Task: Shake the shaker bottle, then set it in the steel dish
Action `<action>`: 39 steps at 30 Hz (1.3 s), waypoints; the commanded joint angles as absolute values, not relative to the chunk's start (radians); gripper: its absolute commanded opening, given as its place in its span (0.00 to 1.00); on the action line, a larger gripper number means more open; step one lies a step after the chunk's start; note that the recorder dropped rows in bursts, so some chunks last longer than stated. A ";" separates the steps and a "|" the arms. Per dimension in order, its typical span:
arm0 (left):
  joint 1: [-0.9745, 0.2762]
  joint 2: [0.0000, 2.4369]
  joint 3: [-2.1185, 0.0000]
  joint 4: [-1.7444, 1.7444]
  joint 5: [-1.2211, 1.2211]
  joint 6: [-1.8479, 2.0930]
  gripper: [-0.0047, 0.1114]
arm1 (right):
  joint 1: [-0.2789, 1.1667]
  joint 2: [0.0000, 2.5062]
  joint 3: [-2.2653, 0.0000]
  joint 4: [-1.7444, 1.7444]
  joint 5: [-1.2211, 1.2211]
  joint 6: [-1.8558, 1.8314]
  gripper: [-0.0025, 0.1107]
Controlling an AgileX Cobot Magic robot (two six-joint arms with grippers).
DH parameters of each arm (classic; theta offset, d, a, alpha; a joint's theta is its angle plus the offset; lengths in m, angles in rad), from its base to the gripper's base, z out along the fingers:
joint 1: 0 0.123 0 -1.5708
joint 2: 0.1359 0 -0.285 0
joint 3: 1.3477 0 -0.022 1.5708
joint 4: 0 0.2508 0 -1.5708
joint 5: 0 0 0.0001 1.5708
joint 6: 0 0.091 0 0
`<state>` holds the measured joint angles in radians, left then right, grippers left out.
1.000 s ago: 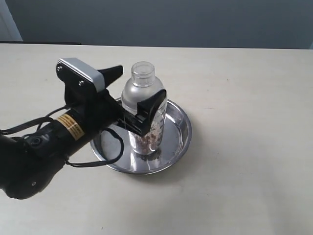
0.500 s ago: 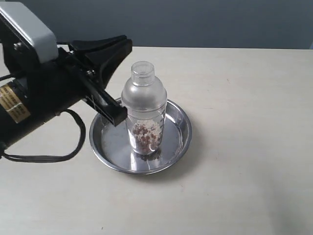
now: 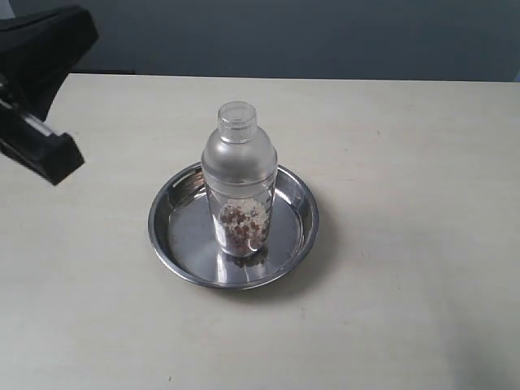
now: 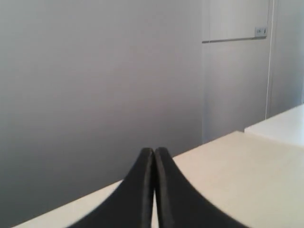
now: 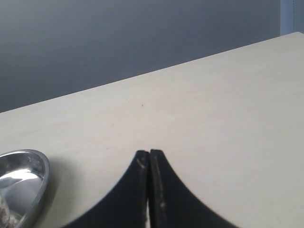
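The shaker bottle (image 3: pixel 238 179), clear with a domed lid, small cap and brown granules at the bottom, stands upright in the middle of the steel dish (image 3: pixel 183 236). Nothing holds it. My left gripper (image 4: pixel 154 151) has its black jaws pressed together, empty, facing a grey wall. Its fingers (image 3: pixel 50 154) show at the exterior view's far left edge, well away from the dish. My right gripper (image 5: pixel 149 153) is shut and empty above bare table; the steel dish's rim (image 5: pixel 33 173) sits off to one side of it. The exterior view does not show the right gripper.
The beige table (image 3: pixel 406 203) spreads around the dish with nothing else on it. A dark grey wall (image 3: pixel 284 36) runs behind the far edge. A white ledge (image 4: pixel 280 128) lies beyond the table in the left wrist view.
My left gripper let go of the shaker bottle, closed, and drew back up and to the left, out to the frame's edge. The bottle stays standing in the dish.
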<state>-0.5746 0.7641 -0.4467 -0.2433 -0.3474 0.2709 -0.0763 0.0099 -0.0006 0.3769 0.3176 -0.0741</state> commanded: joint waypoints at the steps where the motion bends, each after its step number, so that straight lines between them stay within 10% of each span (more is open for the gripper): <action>1: -0.543 0.677 -0.428 -0.453 -0.201 0.544 0.05 | -0.079 0.005 0.000 0.379 0.307 -0.077 0.02; 10: -0.350 0.418 -0.078 -0.274 -0.295 0.168 0.04 | -0.079 0.005 0.000 0.379 0.307 -0.077 0.02; 23: -0.036 0.000 0.000 -0.272 0.221 0.151 0.04 | -0.079 0.005 0.000 0.379 0.307 -0.077 0.02; 39: -0.027 0.000 0.000 -0.181 0.242 -0.007 0.04 | -0.079 0.005 0.000 0.379 0.307 -0.077 0.02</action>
